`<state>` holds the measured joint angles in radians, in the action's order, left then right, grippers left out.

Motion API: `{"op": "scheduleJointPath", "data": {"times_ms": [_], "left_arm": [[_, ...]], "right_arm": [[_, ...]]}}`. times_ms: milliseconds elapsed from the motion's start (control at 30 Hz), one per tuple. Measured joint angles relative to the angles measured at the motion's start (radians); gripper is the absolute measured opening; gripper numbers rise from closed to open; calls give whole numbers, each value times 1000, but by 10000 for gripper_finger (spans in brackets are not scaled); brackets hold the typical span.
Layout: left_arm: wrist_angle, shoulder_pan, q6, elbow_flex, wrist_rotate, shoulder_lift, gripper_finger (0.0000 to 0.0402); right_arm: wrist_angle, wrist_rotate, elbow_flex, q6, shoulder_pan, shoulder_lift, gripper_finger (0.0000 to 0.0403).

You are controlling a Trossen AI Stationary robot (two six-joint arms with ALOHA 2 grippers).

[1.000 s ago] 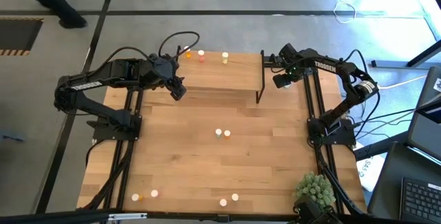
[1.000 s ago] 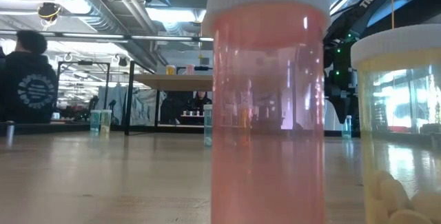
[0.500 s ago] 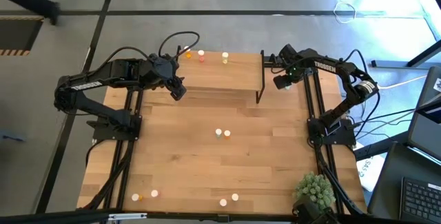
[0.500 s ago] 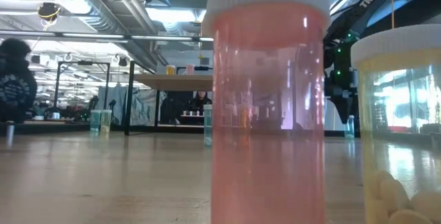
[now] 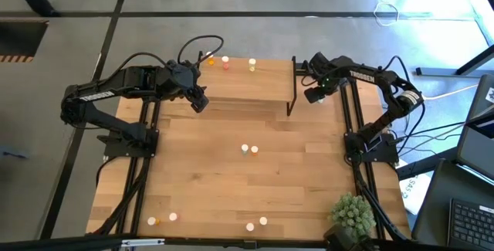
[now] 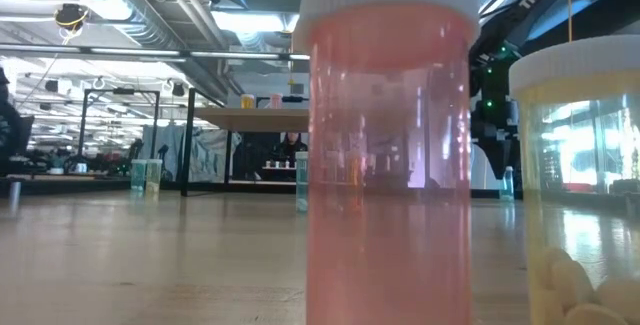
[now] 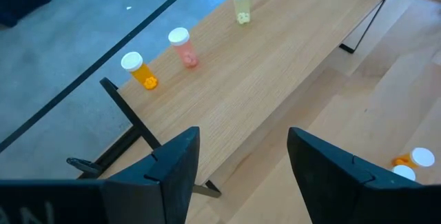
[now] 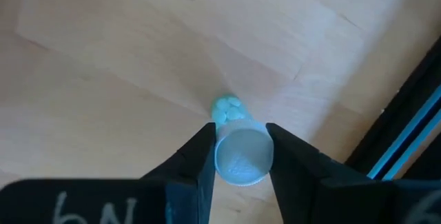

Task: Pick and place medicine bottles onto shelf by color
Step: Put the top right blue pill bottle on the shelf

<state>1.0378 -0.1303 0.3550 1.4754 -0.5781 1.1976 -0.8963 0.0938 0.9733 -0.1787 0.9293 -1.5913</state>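
The shelf [image 5: 255, 83] stands at the table's far edge, with an orange [image 5: 211, 62], a red-pink [image 5: 225, 62] and a pale yellow bottle [image 5: 252, 64] upright along its far side. They also show in the left wrist view [image 7: 182, 47]. My left gripper [image 5: 199, 103] hovers open and empty over the shelf's near left corner. My right gripper [image 5: 312, 94] is just right of the shelf's right legs, shut on a pale green bottle [image 8: 238, 148]. Other bottles stand at the table's centre [image 5: 248, 150] and along its near edge [image 5: 256, 223]. My right gripper pinches the pale green bottle between its two fingers [image 8: 200, 156] at the whitish cap end [image 8: 241, 160]. The fingers point down from above. The bottle stands upright below them, its pill-filled bottom [image 8: 226, 108] toward the tabletop. Whether it is clear of the table, I cannot tell.
A red-pink bottle [image 6: 390, 145] and a pale yellow one [image 6: 580, 185] stand right before the low camera and hide much of the table. Two more bottles [image 5: 162, 218] stand near left. A spiky green plant ball [image 5: 352, 211] sits at the near right corner.
My right gripper has shifted a little toward the table's left, closer to the shelf's right end, carrying the pale green bottle upright. A person beyond the table has walked partly out of view.
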Motion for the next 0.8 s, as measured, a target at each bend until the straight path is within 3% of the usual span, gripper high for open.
{"op": "scheduleJointPath", "data": {"times_ms": [333, 800], "left_arm": [[0, 0, 0, 0, 0, 0, 215], [0, 0, 0, 0, 0, 0, 215]], "right_arm": [[-85, -54, 44, 1, -56, 1, 113], [-305, -52, 246, -49, -132, 1, 112]]}}
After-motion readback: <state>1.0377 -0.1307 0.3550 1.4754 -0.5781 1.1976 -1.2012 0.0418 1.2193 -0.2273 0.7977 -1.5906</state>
